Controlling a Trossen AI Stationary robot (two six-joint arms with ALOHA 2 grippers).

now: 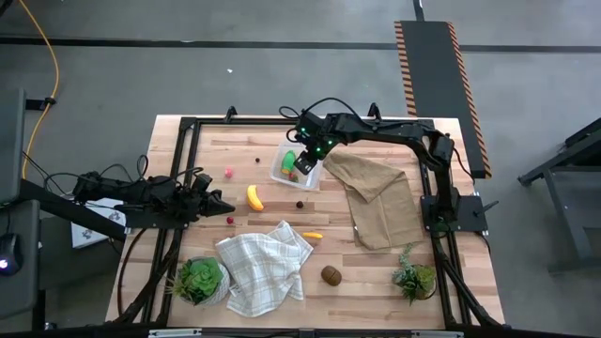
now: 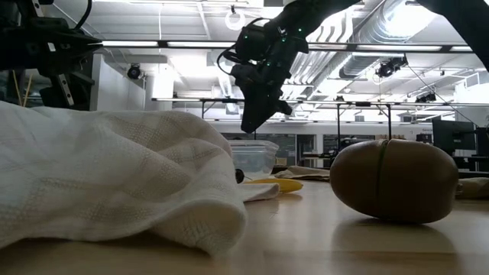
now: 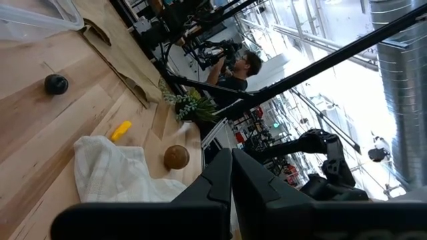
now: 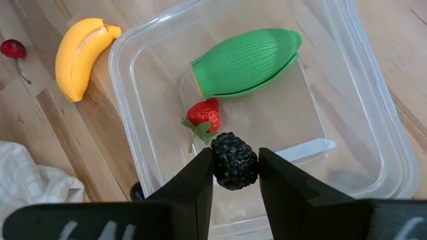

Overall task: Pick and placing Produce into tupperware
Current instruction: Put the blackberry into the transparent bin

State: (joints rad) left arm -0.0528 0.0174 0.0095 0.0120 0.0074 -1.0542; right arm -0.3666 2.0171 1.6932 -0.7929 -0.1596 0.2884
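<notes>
- My right claw (image 4: pixel 235 175) hung over the tupperware (image 4: pixel 363 113), a clear square container at the far middle of the wooden desk (image 1: pixel 376 272), with a dark blackberry (image 4: pixel 234 161) pinched between its two fingers.
- Inside the container already lay a green ribbed piece (image 4: pixel 245 61) and a small red strawberry (image 4: pixel 204 116); the blackberry hovered above them, not yet released.
- My left claw (image 1: pixel 225 205) waited at the left side of the desk, fingers pressed together and empty.
- Outside the container, a yellow banana (image 1: pixel 254 196) lay just beside its near corner, and a small dark berry (image 1: pixel 300 203) sat close by.
- Farther toward me, a small yellow piece (image 1: pixel 314 235) sat beside the white checked cloth (image 1: pixel 263 268), and a brown kiwi-like oval (image 1: pixel 331 274) lay near the front edge.
- I judged this to be the placing step for the blackberry: the next move called for spreading my right fingers so it dropped inside, then lifting clear and heading for another loose piece.
</notes>
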